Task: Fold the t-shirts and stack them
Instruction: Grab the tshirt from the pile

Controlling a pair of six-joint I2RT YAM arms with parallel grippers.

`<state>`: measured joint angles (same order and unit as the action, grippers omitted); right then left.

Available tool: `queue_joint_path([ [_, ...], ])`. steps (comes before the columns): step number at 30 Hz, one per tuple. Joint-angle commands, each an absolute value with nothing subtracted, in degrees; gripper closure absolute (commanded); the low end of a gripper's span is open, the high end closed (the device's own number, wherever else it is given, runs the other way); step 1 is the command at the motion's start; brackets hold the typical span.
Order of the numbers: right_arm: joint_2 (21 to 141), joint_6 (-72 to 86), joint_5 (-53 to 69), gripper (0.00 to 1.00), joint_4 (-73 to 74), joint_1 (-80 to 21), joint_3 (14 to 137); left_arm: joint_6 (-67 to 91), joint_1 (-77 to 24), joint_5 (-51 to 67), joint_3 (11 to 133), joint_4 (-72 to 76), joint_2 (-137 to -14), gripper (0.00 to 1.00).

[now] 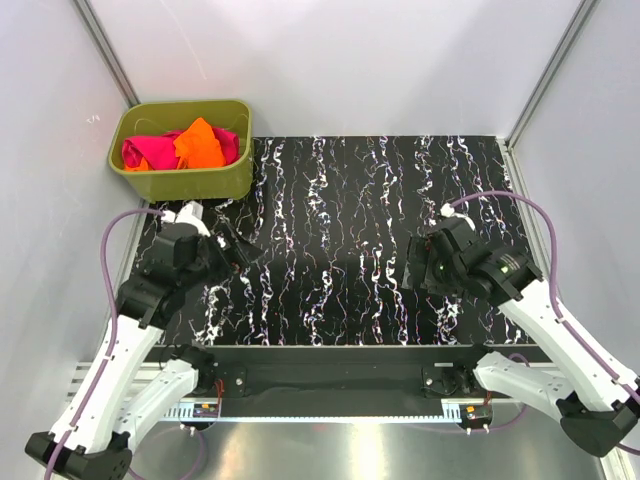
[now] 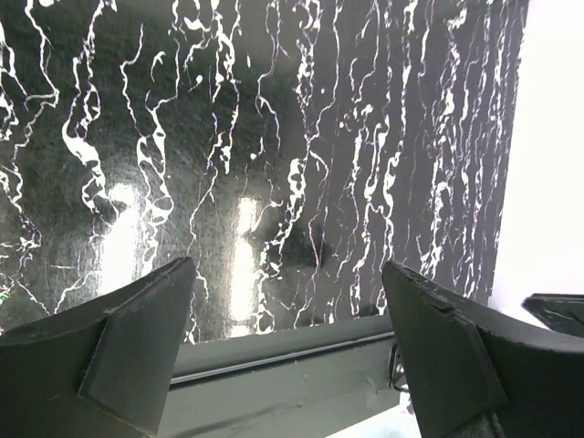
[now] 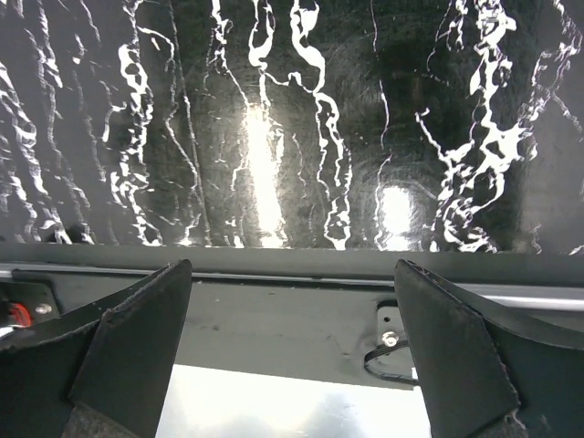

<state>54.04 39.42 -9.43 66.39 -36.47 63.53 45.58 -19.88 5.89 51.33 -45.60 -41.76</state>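
Nothing folded yet. The bright orange cloth t-shirt (image 1: pixel 203 143) and the magenta-pink cloth t-shirt (image 1: pixel 148 151) lie crumpled together inside the olive-green plastic tub (image 1: pixel 180 185). All folding and stacking remains, as I judge. The left gripper (image 2: pixel 287 301) hangs near the tub's front wall, jaws wide, empty. The right gripper (image 3: pixel 292 301) sits well apart from the tub, likewise wide, empty.

The orange t-shirt (image 1: pixel 200 143) and the magenta-pink t-shirt (image 1: pixel 148 152) lie crumpled together, unfolded, inside the olive-green tub (image 1: pixel 190 183) at the far-left corner of the table (image 1: pixel 350 250). The orange one bunches up on top near the middle. The magenta-pink cloth shows on both sides of it.
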Motion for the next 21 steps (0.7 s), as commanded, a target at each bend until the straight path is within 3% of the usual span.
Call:
queue_joint_path([
  [1,55.2,35.1,-10.9,0.0,65.7,-36.3,64.9,44.6,-19.7,2.3,55.5,-42.4,-44.8,0.11],
  [6,60.4,28.0,-4.0,0.0,66.5,-36.3,70.7,36.7,-17.8,0.2,73.0,-42.0,-63.9,0.1],
  [12,63.9,26.6,-0.4,0.0,64.9,-36.2,75.3,28.9,-3.6,-0.9,91.6,-36.7,-84.8,0.12],
  [14,65.3,25.8,-1.1,0.0,65.6,-36.1,78.0,28.9,-0.1,1.0,99.0,-36.6,-90.8,0.21],
  [17,66.0,24.5,-4.3,0.0,65.7,-36.1,79.4,28.3,5.0,2.2,108.3,-36.6,-101.2,0.25],
  [21,68.4,25.1,-6.7,0.0,65.7,-34.7,79.7,27.9,6.9,2.5,119.6,-36.4,-114.0,0.2],
])
